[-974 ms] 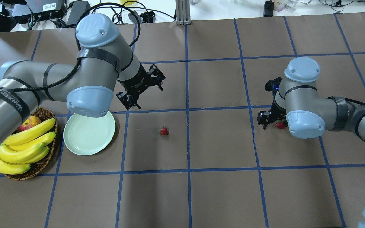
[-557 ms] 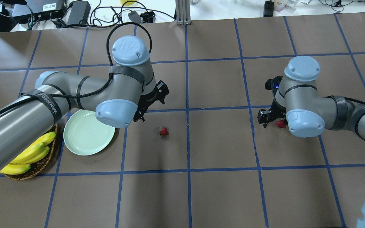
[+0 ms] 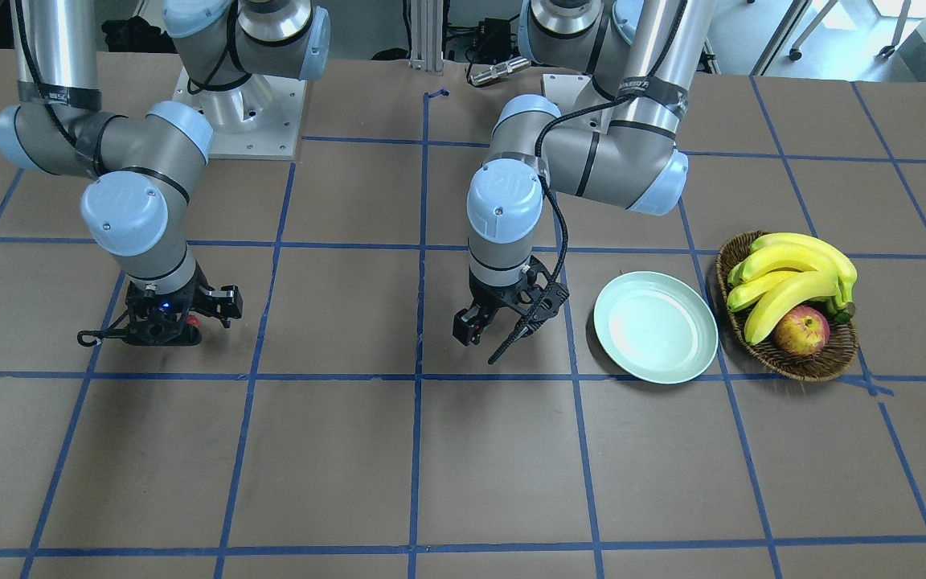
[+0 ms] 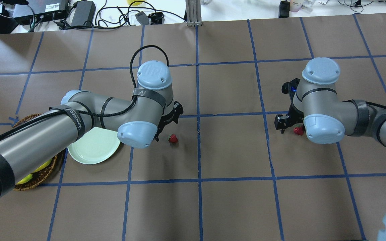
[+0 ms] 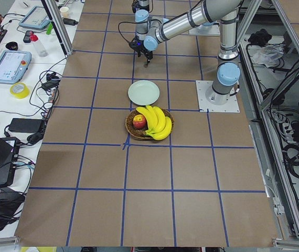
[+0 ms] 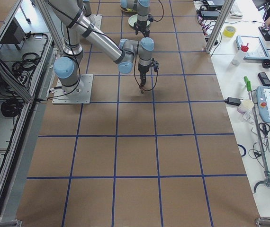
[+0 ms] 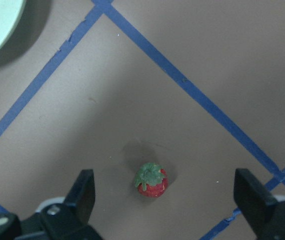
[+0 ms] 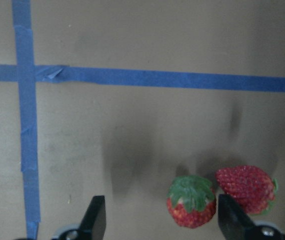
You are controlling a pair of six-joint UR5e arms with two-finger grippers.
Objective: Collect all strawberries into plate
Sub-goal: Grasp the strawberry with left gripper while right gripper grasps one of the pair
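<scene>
One strawberry (image 4: 173,138) lies on the brown table near the middle. My left gripper (image 4: 169,129) hangs open just above it, and in the left wrist view the berry (image 7: 151,180) sits between the two open fingers (image 7: 85,192). Two more strawberries (image 8: 191,200) (image 8: 246,189) lie side by side under my open right gripper (image 8: 163,220): one between the fingers, the other by the right-hand finger. They show as a red spot in the overhead view (image 4: 298,130). The mint-green plate (image 3: 656,326) is empty, left of the middle berry, partly under my left arm (image 4: 92,149).
A wicker basket (image 3: 788,366) with bananas (image 3: 784,277) and an apple (image 3: 801,331) stands beside the plate, mostly hidden by my left arm overhead. Blue tape lines grid the table. Cables and devices lie beyond the far edge (image 4: 79,13).
My left arm has swung right and lowered, bringing its open gripper from beyond the plate to over the middle strawberry. The right arm has barely moved. No berry has moved.
</scene>
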